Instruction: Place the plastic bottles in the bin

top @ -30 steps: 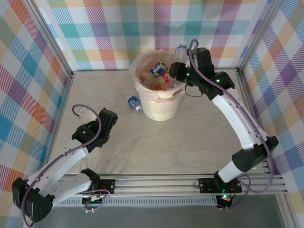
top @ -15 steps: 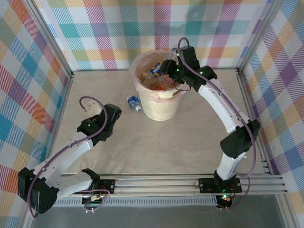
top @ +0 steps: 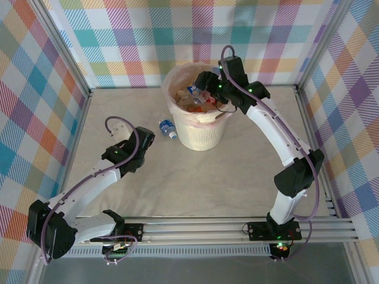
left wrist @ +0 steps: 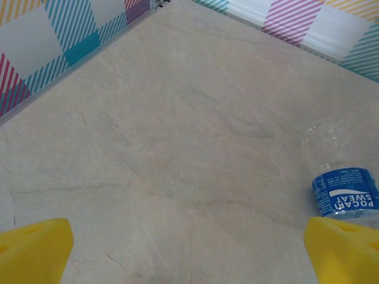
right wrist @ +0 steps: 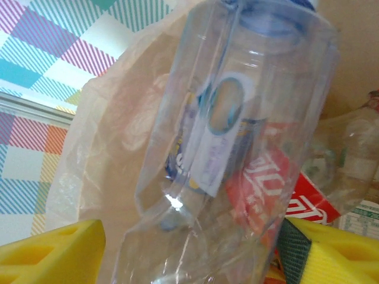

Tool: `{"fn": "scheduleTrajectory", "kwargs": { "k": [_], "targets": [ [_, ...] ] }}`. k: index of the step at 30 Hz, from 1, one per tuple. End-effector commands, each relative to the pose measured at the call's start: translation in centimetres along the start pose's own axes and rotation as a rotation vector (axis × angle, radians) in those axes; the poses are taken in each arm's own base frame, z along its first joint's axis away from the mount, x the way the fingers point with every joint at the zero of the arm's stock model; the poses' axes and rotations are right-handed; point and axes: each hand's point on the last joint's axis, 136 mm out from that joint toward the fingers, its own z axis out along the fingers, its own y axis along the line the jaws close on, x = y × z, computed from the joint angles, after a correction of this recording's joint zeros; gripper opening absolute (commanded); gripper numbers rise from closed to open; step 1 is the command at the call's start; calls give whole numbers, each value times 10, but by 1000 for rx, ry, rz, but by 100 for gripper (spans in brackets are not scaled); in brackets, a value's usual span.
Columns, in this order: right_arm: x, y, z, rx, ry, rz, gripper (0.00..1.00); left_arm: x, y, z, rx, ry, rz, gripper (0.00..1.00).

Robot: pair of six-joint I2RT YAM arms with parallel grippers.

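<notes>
Noted at upper centre, over bin (top: pixel 201 135): right gripper (top: pixel 198 84), fingers spread, clear bottle (right wrist: pixel 237 130) loose between them. Centre left: left gripper (top: pixel 145 135), fingers wide apart. Blue-labelled bottle (top: pixel 167 128) lying just left of bin.

**Clearance: open table, crowded bin mouth**

We see bare table (top: pixel 207 177) between the two arms and all round the left gripper (left wrist: pixel 189 253), whose fingers stand wide with nothing between them. Only obstacle on the surface: a Pocari Sweat bottle (left wrist: pixel 345 192) lying near the bin (top: pixel 201 135), on the left arm's side of it. Bin mouth is tight: the right gripper (top: pixel 200 84) hangs over it, a clear bottle (right wrist: pixel 249 118) between its spread fingers, piled bottles (right wrist: pixel 278 189) below. Plaid walls (top: pixel 35 89) close three sides.
</notes>
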Motion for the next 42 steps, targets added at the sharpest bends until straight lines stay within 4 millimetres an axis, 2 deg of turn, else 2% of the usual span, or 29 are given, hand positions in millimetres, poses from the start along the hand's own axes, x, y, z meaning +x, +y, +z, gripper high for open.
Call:
{"fn": "scheduleTrajectory", "kwargs": {
  "k": [1,11,19,20,21,27,31,36,39,42],
  "targets": [
    [5,16,-4,-27,7,-53,79,-14,-2,-2,3,-19,-21,100],
    [8,18,-22,23,-23,-144,80,-13,1,-1,16,1,-54,100],
    [7,20,-41,35,-14,-215,83,0,-13,14,98,103,-111,100],
    [7,18,-44,40,-12,-223,87,3,-15,16,107,121,-115,100],
    [6,18,-48,40,-13,-233,100,5,-17,20,117,139,-125,100],
    [6,12,-72,59,-21,-275,100,19,-29,38,138,245,-143,100],
    [8,2,-89,86,-25,-301,100,30,-42,55,144,312,-143,100],
    [11,-21,-113,162,-44,-320,100,38,-65,78,169,372,-144,100],
    [15,-37,-125,199,-55,-318,100,34,-76,93,171,385,-147,99],
    [22,-49,-134,214,-57,-313,100,31,-90,108,185,411,-150,93]
  ]
}}
